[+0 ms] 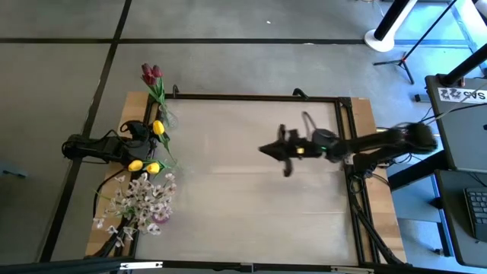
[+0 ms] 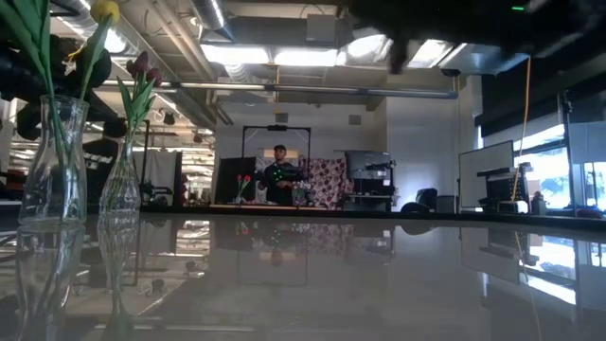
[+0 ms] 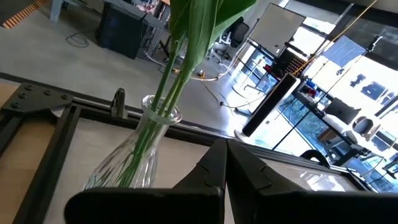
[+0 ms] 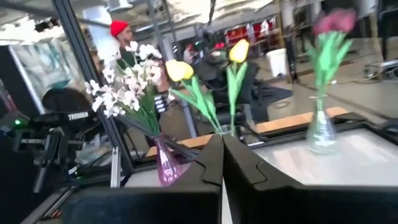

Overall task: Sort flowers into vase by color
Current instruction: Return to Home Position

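Right tool [image 1: 264, 149] hangs over the middle of the pale worktop [image 1: 251, 205]. In the right wrist view we see its two dark fingers pressed together with nothing between them. All the flowers are well apart from it, lined along the worktop's left edge.

- Dark red tulips [image 1: 151, 74] stand in a clear glass vase [image 4: 320, 134], topmost in the high view.
- Yellow tulips [image 1: 146, 164] stand in a second clear glass vase [image 2: 52, 161], between the red and the white.
- Sprays of tiny white blossoms [image 1: 143, 196] stand in a purple glass vase [image 4: 166, 165], lowest in the high view.

Left tool [image 3: 225, 149] sits at the left edge, just beside the yellow tulips, fingers together and empty. Its wrist view shows green stalks [image 3: 171, 81] in a clear vase close ahead; we cannot tell which vase that is.
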Controlling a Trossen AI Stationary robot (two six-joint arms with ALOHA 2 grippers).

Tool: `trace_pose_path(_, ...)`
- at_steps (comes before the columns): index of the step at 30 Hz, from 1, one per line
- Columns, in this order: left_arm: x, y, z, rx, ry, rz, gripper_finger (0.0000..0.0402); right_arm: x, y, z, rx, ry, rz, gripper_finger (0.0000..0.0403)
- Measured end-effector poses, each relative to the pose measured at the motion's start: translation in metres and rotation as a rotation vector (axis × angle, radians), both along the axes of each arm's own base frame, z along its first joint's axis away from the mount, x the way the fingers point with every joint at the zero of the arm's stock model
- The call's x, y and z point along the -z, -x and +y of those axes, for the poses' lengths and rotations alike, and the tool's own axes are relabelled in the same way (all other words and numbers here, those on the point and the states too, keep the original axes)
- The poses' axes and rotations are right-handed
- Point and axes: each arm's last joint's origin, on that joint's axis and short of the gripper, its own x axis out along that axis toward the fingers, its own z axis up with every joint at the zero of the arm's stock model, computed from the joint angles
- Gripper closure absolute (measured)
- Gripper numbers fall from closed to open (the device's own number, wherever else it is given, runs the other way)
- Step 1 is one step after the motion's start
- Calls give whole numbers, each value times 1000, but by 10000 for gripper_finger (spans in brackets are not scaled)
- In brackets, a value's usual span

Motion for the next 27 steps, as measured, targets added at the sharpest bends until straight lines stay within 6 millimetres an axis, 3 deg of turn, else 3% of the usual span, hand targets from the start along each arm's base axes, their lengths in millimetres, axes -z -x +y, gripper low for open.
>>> trace_pose_path(3,0,0,0,0,0,1,401,9,34,6,45,-20,-13,398)
trace_pose_path(7,0,0,0,0,0,0,401,36,68,8,60,56,70,398)
trace_pose_path(10,0,0,0,0,0,0,401,60,86,7,75,145,189,398)
trace_pose_path(16,0,0,0,-1,0,0,401,93,111,8,-24,66,277,398)
trace_pose_path(20,0,0,0,-1,0,0,401,102,128,7,-32,64,182,398)
trace_pose_path(27,0,0,0,-1,0,-1,401,95,139,6,-26,107,136,397)
